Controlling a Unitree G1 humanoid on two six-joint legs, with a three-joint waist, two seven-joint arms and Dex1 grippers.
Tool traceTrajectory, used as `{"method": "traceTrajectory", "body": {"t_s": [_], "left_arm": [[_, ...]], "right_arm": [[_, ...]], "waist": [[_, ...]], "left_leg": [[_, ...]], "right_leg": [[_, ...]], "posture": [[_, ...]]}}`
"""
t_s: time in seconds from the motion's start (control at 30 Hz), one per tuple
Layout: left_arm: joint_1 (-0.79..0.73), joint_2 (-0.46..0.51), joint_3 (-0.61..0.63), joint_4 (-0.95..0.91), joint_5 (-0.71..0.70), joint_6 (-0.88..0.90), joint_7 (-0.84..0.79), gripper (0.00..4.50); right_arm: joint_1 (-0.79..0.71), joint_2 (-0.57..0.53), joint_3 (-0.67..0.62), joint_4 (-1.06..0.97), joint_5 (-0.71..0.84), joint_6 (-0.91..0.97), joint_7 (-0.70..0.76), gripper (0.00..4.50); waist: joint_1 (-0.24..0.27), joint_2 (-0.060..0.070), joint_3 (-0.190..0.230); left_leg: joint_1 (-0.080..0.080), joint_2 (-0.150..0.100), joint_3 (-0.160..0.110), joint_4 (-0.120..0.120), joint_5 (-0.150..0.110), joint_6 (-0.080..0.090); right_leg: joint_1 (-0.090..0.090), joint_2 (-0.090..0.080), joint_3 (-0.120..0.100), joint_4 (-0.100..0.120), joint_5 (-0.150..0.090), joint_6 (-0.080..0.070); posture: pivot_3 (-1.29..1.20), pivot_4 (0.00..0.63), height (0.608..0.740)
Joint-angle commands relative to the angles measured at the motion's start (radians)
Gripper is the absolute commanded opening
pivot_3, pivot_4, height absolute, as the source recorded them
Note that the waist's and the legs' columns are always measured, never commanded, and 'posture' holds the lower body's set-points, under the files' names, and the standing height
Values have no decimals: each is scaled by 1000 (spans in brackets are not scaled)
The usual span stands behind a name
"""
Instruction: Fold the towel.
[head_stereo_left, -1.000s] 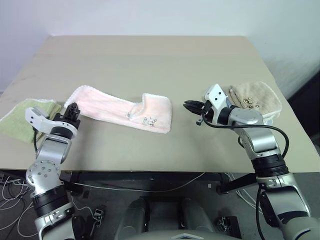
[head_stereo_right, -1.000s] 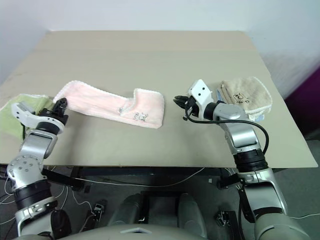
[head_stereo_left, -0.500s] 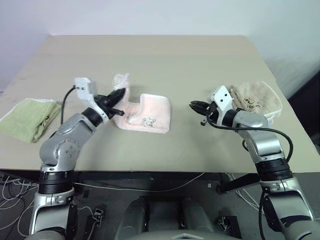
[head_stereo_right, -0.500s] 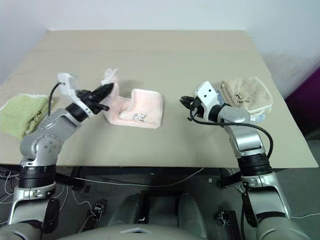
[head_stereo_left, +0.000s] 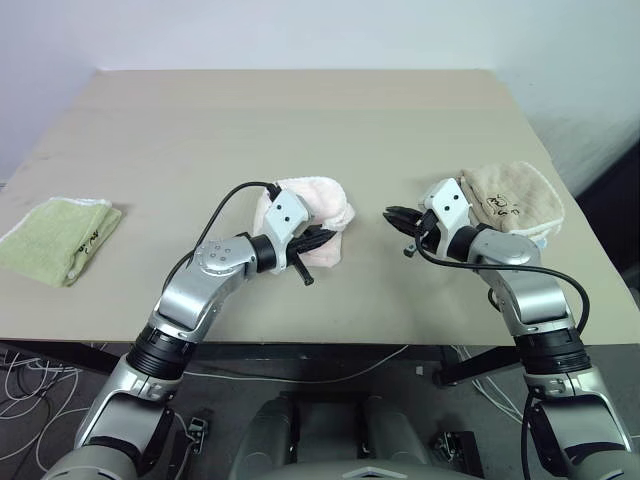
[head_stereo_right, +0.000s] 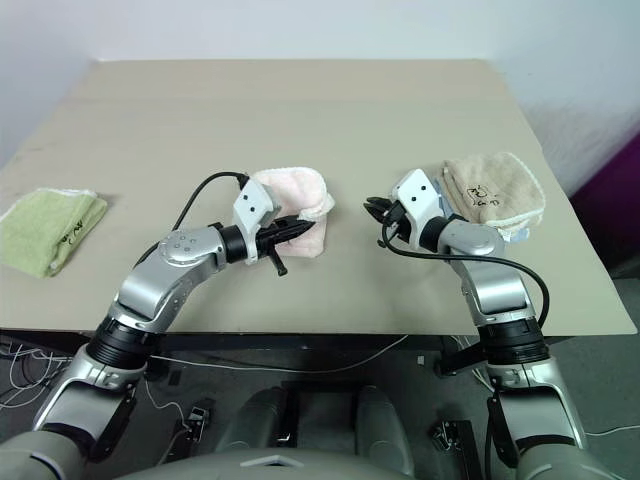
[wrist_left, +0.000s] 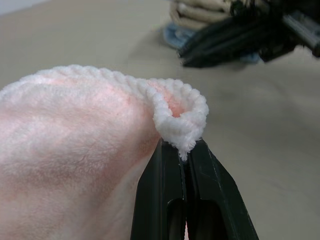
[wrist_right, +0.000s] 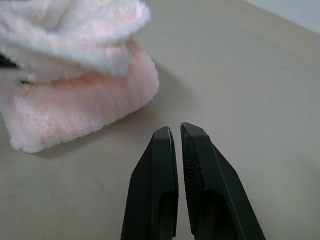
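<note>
Pink towel (head_stereo_left: 318, 215) edge pinched in left gripper (head_stereo_left: 322, 237) fingers; lay it flush on lower layer before release. Right gripper (head_stereo_left: 392, 214) fingers nearly together, empty.

Silver arms — black cables, fingers.

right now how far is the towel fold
Partly done: the pink towel lies doubled over itself in a bunched heap on the table. In hand: the left gripper is shut on its white edge. The right gripper is shut, holding nothing, beside it. Left: lay the edge down, let go, neaten.
</note>
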Motion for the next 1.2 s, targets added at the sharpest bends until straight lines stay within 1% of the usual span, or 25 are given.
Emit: {"method": "traceTrajectory", "body": {"t_s": [0.03, 0.1, 0.17, 0.2, 0.23, 0.27, 0.33, 0.4, 0.43, 0.47, 0.57, 0.6, 0.63, 0.7, 0.77, 0.87, 0.97, 1.0, 1.03, 1.1, 1.2], "left_arm": [[20, 7, 5, -21, 19, -4, -38, 452], [29, 4, 22, -16, 19, 9, -42, 931], [33, -9, 48, -16, 3, 21, -40, 1628], [37, -19, 75, -24, -27, 35, -43, 2010], [43, -28, 99, -36, -56, 47, -48, 2244], [50, -34, 122, -50, -80, 60, -51, 2678], [60, -43, 151, -69, -108, 81, -54, 3287], [82, -49, 206, -109, -183, 105, -72, 4028], [95, -48, 241, -126, -213, 116, -69, 4327], [107, -41, 278, -135, -238, 131, -63, 4470], [127, -25, 352, -145, -272, 147, -44, 4470], [125, -23, 391, -130, -268, 138, -17, 4498], [118, -21, 422, -109, -255, 126, 14, 4498], [98, -23, 453, -67, -218, 100, 66, 4122], [84, -10, 431, -31, -154, 52, 76, 3615], [67, -12, 377, 16, -75, -29, 65, 2572], [30, -32, 334, 82, -26, -58, 67, 1591], [19, -34, 313, 107, -1, -69, 64, 1182], [10, -37, 292, 131, 21, -77, 63, 927], [-1, -45, 255, 182, 58, -97, 55, 927], [-2, -53, 219, 243, 101, -131, 44, 927]], "right_arm": [[-2, -9, -23, -52, 4, 0, -5, 319], [-9, -5, -16, -53, 3, 3, -3, 319], [-14, -4, -11, -52, 2, 5, 0, 319], [-16, -3, -8, -52, 1, 5, 2, 319], [-19, -2, -6, -51, 0, 6, 3, 319], [-22, -1, -4, -51, -1, 8, 3, 319], [-25, 1, -2, -52, -2, 11, 3, 319], [-29, 5, 0, -58, 2, 16, 4, 319], [-31, 9, 0, -64, 6, 23, 4, 319], [-31, 14, 1, -72, 11, 30, 3, 319], [-30, 22, 4, -92, 21, 48, 9, 319], [-34, 31, 4, -101, 30, 57, 11, 160], [-41, 40, 6, -108, 38, 66, 14, 160], [-57, 55, 10, -115, 49, 77, 21, 0], [-91, 85, 22, -105, 56, 88, 19, 0], [-153, 144, 46, -66, 58, 97, 15, 0], [-201, 208, 67, -14, 58, 99, 18, 0], [-209, 231, 75, 8, 58, 103, 18, 0], [-213, 249, 90, 29, 53, 104, 21, 0], [-206, 271, 133, 74, 22, 77, 30, 0], [-205, 312, 154, 157, 8, 67, 19, 0]], "waist": [[0, 0, 0], [0, 0, 0], [1, 0, 0], [2, 0, 0], [2, 0, 0], [2, 0, 0], [1, 0, 0], [0, 0, 0], [-1, 0, 0], [-4, 0, 0], [-12, 0, 0], [-12, 0, 0], [-12, 0, 0], [-12, 0, 0], [-12, 0, 0], [-12, 0, 0], [-10, 0, 0], [-11, 0, 0], [-12, 0, 0], [-13, 0, 0], [-15, 0, 0]], "left_leg": [[0, 0, 0, 0, 0, 0], [0, 0, 0, 0, 0, 0], [0, 0, 0, 0, 0, 0], [0, 0, 0, 1, 0, 0], [0, 0, 0, 1, 0, 0], [0, 0, 0, 1, 0, 0], [0, 0, 0, 1, 0, 0], [0, 0, 0, 1, 0, 0], [0, 0, 0, 1, 0, 0], [0, 0, -1, 1, 0, 0], [0, 1, -1, 1, 0, 0], [0, 1, -1, 1, 0, 0], [0, 1, -1, 1, 0, 0], [0, 1, -1, 1, 0, 0], [0, 1, -1, 1, 0, 0], [0, 0, -1, 0, 0, 0], [0, 0, -1, 1, 0, 0], [-1, 0, -1, 1, 0, 0], [-1, 0, -1, 1, 0, 0], [-1, 0, -1, 0, 0, 0], [-1, 0, -1, 0, 0, 0]], "right_leg": [[0, 0, 0, 0, 0, 0], [0, 0, 0, 0, 0, 0], [0, 0, 0, 0, 0, 0], [0, 0, 0, 0, 0, 0], [0, 0, 0, 0, 0, 0], [0, 0, 0, 0, 0, 0], [0, 0, 0, 0, 0, 0], [0, 0, 0, 0, 0, 0], [0, 0, 0, 0, 0, 0], [0, 0, 0, 0, 0, 0], [0, -1, 0, 0, 0, 0], [0, 0, 0, 0, 0, 0], [0, 0, 0, 0, 0, 0], [0, 0, 0, 0, 0, 0], [0, 0, -1, 1, 0, 0], [0, 0, -1, 0, 0, 0], [0, 0, -1, 1, 0, 0], [0, 0, -2, 1, 0, 0], [0, 0, -2, 0, 0, 0], [-1, 0, -2, 0, 0, 0], [-2, 0, -1, 1, 0, 0]], "posture": [[0, 150, 740], [0, 150, 740], [0, 150, 740], [0, 150, 740], [0, 150, 740], [0, 150, 740], [0, 150, 740], [0, 150, 740], [0, 150, 740], [0, 150, 740], [0, 150, 740], [0, 150, 740], [0, 150, 740], [0, 150, 740], [0, 150, 740], [0, 150, 740], [0, 150, 740], [0, 150, 740], [0, 150, 740], [0, 150, 740], [0, 150, 740]]}}
